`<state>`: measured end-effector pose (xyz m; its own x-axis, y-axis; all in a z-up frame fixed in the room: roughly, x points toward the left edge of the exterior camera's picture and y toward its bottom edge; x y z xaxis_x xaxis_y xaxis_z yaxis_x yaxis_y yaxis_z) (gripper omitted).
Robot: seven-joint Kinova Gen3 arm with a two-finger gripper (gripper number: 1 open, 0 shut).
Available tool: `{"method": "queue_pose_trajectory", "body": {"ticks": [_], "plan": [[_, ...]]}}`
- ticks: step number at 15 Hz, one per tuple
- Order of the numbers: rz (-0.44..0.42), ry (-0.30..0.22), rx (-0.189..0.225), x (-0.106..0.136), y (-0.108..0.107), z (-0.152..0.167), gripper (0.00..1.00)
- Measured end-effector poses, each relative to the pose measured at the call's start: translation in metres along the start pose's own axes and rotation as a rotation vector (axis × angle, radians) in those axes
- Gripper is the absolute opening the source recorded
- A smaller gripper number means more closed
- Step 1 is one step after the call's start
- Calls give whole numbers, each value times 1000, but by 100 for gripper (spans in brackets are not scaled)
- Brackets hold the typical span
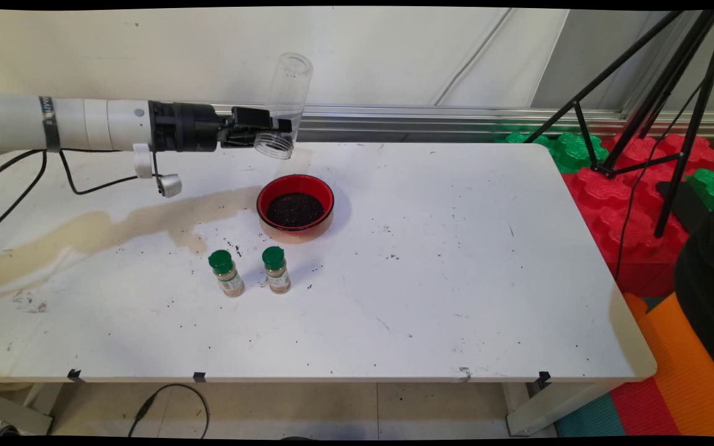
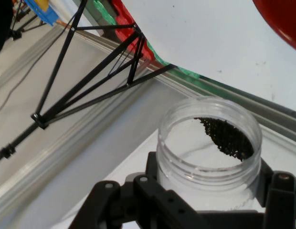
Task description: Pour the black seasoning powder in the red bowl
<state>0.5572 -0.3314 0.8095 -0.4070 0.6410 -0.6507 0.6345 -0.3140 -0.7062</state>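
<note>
High above the table's far side, my gripper (image 1: 268,128) is shut on a clear plastic jar (image 1: 287,99). The jar is tipped over, its open mouth pointing down and its base up. In the hand view the jar (image 2: 208,148) stands between the jaws, with a patch of dark grains (image 2: 227,137) clinging inside it. A red bowl (image 1: 295,207) holding dark grains sits on the table just below and slightly right of the jar's mouth. Only the bowl's rim (image 2: 281,21) shows at the top right of the hand view. Two small spice bottles with green caps (image 1: 227,272) (image 1: 277,269) stand in front of the bowl.
A brownish stain (image 1: 115,226) runs across the table's left half, and dark grains lie scattered around the bowl and bottles. A black tripod (image 1: 642,93) and red and green foam blocks (image 1: 630,198) stand beyond the table's right edge.
</note>
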Motion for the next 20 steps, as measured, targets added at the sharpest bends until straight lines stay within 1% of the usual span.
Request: {"method": "queue_pose_trajectory", "body": {"ticks": [7,13,20], "plan": [[-216,5,-12,-7,-7,-1,0],[-363,6,-15,-13,-19,-5,0],[-549,3,-35,-22,-35,-12,0]]}}
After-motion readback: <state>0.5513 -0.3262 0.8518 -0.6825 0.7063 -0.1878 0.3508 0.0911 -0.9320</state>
